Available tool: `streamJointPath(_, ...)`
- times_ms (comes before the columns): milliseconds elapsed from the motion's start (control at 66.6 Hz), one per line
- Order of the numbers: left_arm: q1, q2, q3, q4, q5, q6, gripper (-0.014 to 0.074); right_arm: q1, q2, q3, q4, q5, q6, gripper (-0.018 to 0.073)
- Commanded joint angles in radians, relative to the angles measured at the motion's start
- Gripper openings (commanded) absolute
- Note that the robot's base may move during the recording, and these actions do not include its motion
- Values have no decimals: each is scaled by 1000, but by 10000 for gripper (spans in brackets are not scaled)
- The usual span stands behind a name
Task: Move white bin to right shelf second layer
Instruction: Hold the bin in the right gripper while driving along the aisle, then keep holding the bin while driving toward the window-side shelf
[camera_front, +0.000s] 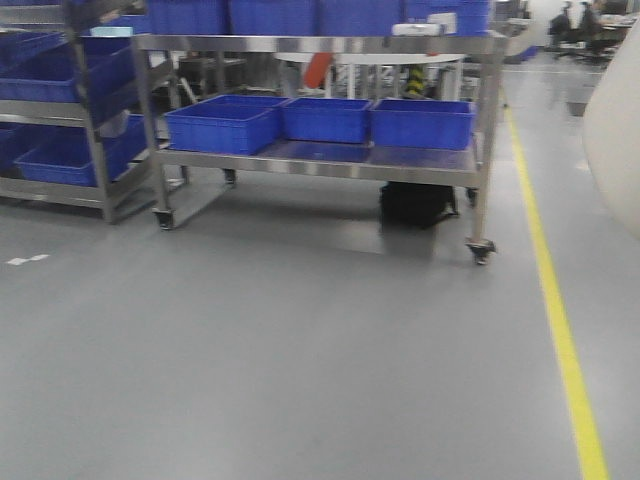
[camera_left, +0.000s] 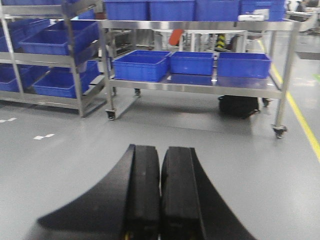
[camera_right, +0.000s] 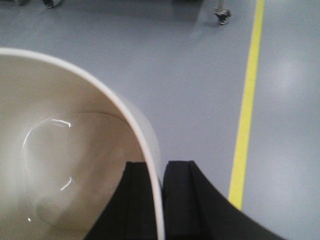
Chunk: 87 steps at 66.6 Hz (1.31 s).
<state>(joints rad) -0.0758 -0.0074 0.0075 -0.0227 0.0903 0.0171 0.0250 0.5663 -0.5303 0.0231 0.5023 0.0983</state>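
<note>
My right end effector (camera_right: 161, 172) pinched the wall of the bin (camera_right: 70, 150), held over floor (camera_right: 190, 75) beside a yellow line (camera_right: 244, 130). My left end effector (camera_left: 160, 160) was closed, empty. Ahead stood a wheeled counter (camera_front: 330, 167) with blue crates (camera_front: 222, 125).

The setting was a factory or warehouse floor. A steel wheeled cart (camera_front: 330, 160) and a steel rack (camera_front: 95, 150) carried rows of blue crates (camera_front: 222, 125). A yellow lane line (camera_front: 555, 320) ran along the smooth grey floor (camera_front: 300, 350).
</note>
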Motion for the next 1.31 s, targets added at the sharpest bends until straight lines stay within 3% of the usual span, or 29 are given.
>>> streamJointPath(0, -4, -16, 37, -6, -81, -5, 85, 2, -2, -30, 2, -101, 2, 68)
streamJointPath(1291, -4, -16, 37, -6, -81, -5, 85, 2, -2, -30, 2, -101, 2, 68)
